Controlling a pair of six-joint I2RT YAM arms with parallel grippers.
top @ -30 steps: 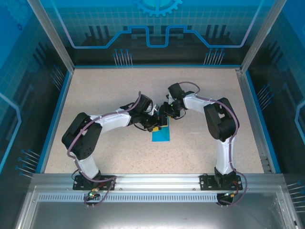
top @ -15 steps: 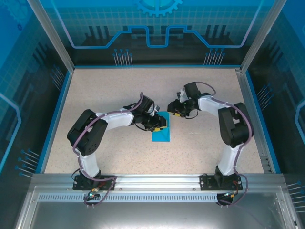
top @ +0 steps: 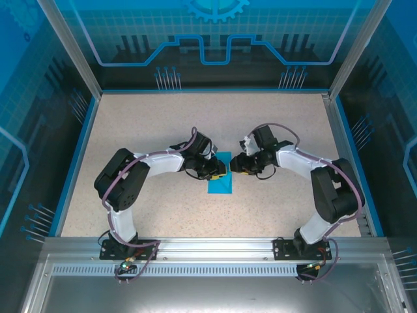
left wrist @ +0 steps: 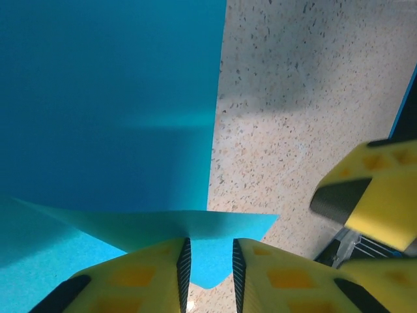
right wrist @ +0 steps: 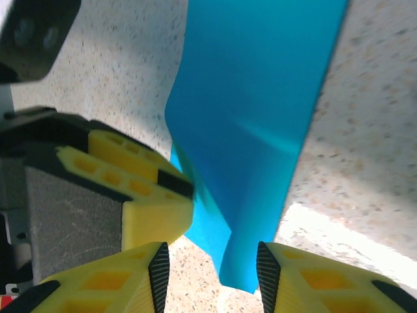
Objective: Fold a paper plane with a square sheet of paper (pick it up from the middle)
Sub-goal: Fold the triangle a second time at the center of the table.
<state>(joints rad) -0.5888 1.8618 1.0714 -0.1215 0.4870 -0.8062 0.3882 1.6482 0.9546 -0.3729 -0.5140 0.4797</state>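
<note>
The turquoise sheet of paper (top: 219, 185) lies mid-table, folded to a narrow oblong. My left gripper (top: 222, 171) reaches over its middle from the left, and my right gripper (top: 234, 165) meets it from the right. In the left wrist view the paper (left wrist: 111, 98) has a raised flap, and its corner sits between the narrowly parted yellow jaws of the left gripper (left wrist: 208, 251). In the right wrist view the paper (right wrist: 260, 85) curls up at its near end between the part-open jaws of the right gripper (right wrist: 212, 257). The left fingers (right wrist: 140, 195) are close beside it.
The speckled beige table (top: 130, 130) has a blue rim (top: 83, 140) and glass walls on three sides. An aluminium rail (top: 208, 246) carrying both arm bases runs along the near edge. Both forearms lie low across the table's middle.
The right arm swung its elbow out to the right and raised its gripper to the paper's upper right edge. The left jaws narrowed around the raised flap.
</note>
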